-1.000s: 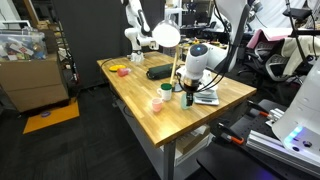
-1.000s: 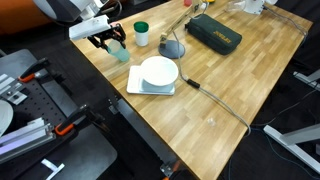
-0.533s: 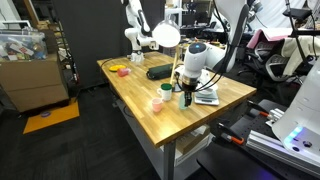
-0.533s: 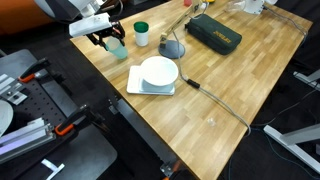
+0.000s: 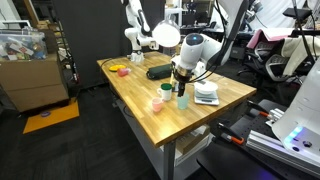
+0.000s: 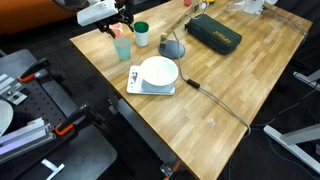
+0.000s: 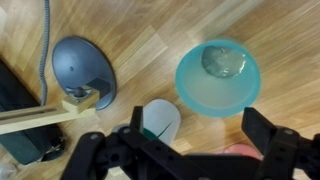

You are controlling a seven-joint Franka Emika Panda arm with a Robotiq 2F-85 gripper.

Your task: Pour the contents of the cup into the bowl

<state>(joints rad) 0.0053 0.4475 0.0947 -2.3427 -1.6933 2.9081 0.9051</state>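
The cup [image 6: 123, 46], a tall pale blue-green tumbler, stands upright near the table's corner. It also shows in an exterior view [image 5: 165, 90] and from above in the wrist view [image 7: 217, 78], with a greyish lump inside it. The white bowl [image 6: 158, 71] sits on a flat scale beside it and shows in both exterior views [image 5: 207, 92]. My gripper [image 6: 120, 18] is open and empty, raised above the cup. In the wrist view the gripper [image 7: 205, 135] has its fingers spread, and the cup lies just beyond the fingertips.
A short white cup with a green top [image 6: 142, 33] [image 7: 160, 120] and a short pink cup [image 5: 157, 103] [image 7: 240, 152] stand close to the tumbler. A desk lamp base [image 6: 173, 48] [image 7: 82, 65] and its cable [image 6: 215, 100] are nearby. A black case [image 6: 213, 33] lies farther back.
My gripper was low, with its fingers around the cup. It has risen above the cup, opening wider. The cup has stayed on the table.
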